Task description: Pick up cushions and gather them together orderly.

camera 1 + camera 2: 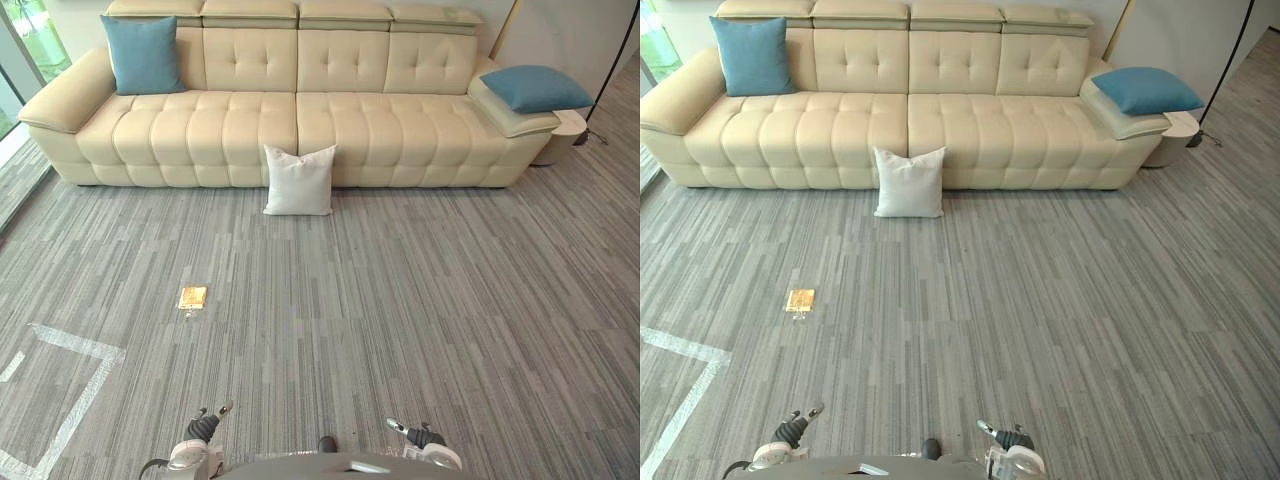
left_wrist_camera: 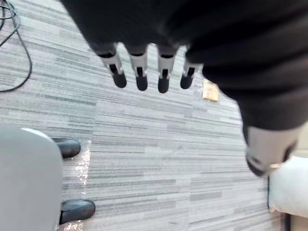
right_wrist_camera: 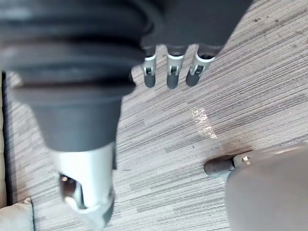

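White cushion [image 1: 299, 180]: floor's far edge, against sofa [image 1: 400, 120]; straight ahead of me
Left robot hand [image 2: 140, 67], right robot hand [image 3: 172, 72]: fingers apart, empty; equally near

No legible txt, nos. or signs are showing anywhere; floor plate [image 1: 192, 297] at approx. 10 o'clock is showing nothing readable.

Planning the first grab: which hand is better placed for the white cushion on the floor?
Left, marginally. The white cushion leans against the sofa slightly left of the robot's midline, nearer the left hand than the right hand. Both hands are open, empty and far off, so walking closer comes first.
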### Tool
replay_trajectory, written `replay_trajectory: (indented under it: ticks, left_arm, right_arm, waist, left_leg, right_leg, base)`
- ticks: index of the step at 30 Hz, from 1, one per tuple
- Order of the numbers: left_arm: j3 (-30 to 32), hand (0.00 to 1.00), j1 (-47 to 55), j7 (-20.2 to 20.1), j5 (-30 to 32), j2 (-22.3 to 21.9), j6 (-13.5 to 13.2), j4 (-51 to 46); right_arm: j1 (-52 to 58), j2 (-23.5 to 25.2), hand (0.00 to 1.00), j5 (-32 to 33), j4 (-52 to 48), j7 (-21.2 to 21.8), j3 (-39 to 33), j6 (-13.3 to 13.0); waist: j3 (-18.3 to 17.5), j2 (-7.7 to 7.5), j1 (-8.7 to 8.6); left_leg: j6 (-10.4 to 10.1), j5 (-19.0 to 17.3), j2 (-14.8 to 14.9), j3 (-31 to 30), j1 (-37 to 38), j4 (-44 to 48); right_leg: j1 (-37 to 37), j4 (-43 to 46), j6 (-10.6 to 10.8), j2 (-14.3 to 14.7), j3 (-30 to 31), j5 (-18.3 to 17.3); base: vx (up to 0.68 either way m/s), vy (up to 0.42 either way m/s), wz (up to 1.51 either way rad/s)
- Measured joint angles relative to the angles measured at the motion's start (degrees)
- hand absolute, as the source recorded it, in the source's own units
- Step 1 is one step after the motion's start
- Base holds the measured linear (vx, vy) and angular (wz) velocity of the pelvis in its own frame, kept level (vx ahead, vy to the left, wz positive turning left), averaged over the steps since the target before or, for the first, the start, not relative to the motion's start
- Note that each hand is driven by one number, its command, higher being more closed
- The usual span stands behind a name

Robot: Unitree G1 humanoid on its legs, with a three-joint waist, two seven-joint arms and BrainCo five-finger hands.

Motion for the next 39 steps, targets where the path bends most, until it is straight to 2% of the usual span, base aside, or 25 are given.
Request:
replay_trajectory:
  ticks: [5, 39]
  left_arm:
    - [1.96, 0.00, 0.01, 0.01, 0.00, -0.53, 0.04, 0.28]
    - [4.12, 0.00, 0.01, -0.24, 0.09, -1.64, 0.49, 0.28]
  right_arm:
    - [0.00, 0.19, 0.00, 0.00, 0.17, -0.04, -0.81, 0.01]
    - [-0.13, 0.83, 0.00, 0.03, 1.22, -0.04, -2.75, 0.02]
  waist:
    - [0.00, -0.01, 0.05]
    - [0.04, -0.02, 0.77]
  left_leg:
    - [-0.01, 0.01, 0.07, 0.68, 0.25, -0.21]
    - [-0.18, 0.04, 0.46, 2.21, 1.33, -1.18]
  right_leg:
    - [0.28, -0.01, -0.01, 0.11, 0.45, 0.01]
    - [0.47, -0.01, 0.10, 0.61, 1.58, -0.11]
  base:
    - [-0.03, 0.009, -0.04]
    - [-0.01, 0.001, -0.01]
